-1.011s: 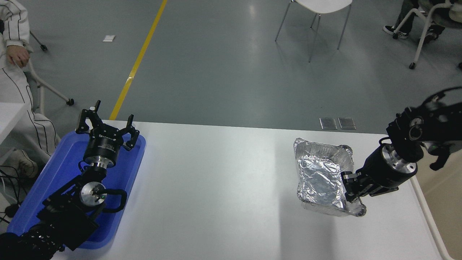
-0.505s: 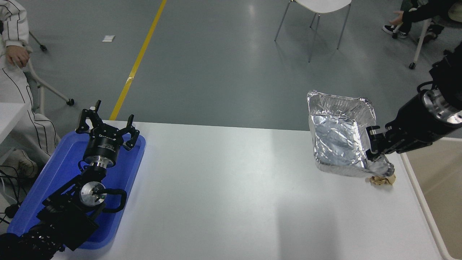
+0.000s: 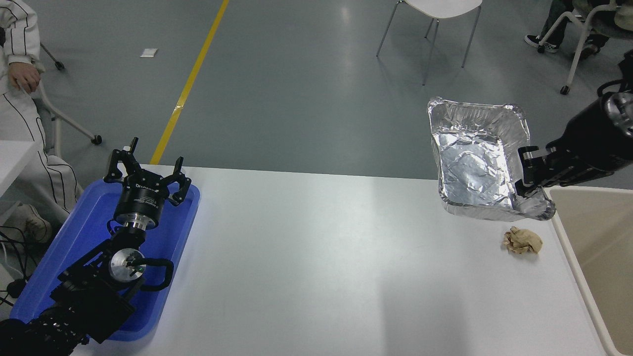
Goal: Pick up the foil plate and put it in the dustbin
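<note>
plate: foil plate (image 3: 474, 163) is off the table (image 3: 306, 267), held in the air over the far right corner, tilted so its inside faces the camera; just left of the bin
right gripper: right gripper (image 3: 530, 172) clamped on the plate's right rim near the near corner, one finger inside the wall, the other behind it
left gripper: left gripper (image 3: 146, 179) parked at lower left over the blue tray (image 3: 64, 257), fingers spread, holding nothing
bin: dustbin (image 3: 576, 257) at right edge, only its left rim, part of its far rim and part of the beige inside in frame
handling: looks very light and thin; walls likely to buckle under pinch, corner by the gripper is already crumpled. Rim is the sensible hold, a one-sided grip lets it sag and swing. Not fragile, dents don't matter for trash
slip risk: smooth foil, narrow bite; quick moves could tear or pull it free
hidden: outer finger behind the foil, contact depth unclear; bin's near and right sides cut off; right arm cropped at frame edge
other: paper ball (image 3: 522, 241) on table near the bin, apart from the plate
</note>
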